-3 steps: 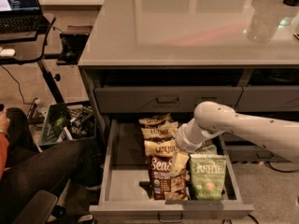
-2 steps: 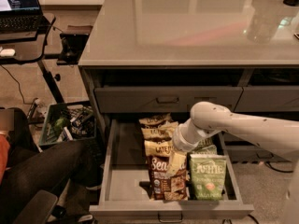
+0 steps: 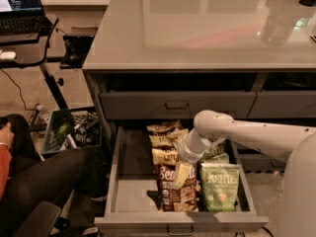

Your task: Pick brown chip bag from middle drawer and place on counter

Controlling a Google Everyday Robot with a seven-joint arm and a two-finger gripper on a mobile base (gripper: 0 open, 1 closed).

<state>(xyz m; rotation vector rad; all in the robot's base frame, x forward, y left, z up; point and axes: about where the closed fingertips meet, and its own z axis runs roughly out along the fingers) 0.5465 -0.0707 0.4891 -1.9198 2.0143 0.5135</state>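
Observation:
The middle drawer [image 3: 129, 181] stands pulled open below the counter [image 3: 197, 28]. In it a row of brown chip bags runs front to back, and the front brown chip bag [image 3: 170, 194] stands upright showing its white script. Green Kettle bags [image 3: 220, 187] stand to its right. My white arm reaches in from the right. My gripper [image 3: 181, 175] hangs inside the drawer, right at the top of the front brown bag and hiding part of its upper band.
A shut grey drawer front [image 3: 177, 105] sits above the open drawer. A small black desk [image 3: 27, 53] with a laptop [image 3: 19, 1] stands at far left. A bin of odds and ends [image 3: 69, 130] sits on the floor. A seated person's leg [image 3: 44, 181] is at lower left.
My arm has shifted a little to the left and my gripper has come down onto the top of the front brown bag. The bags have not moved.

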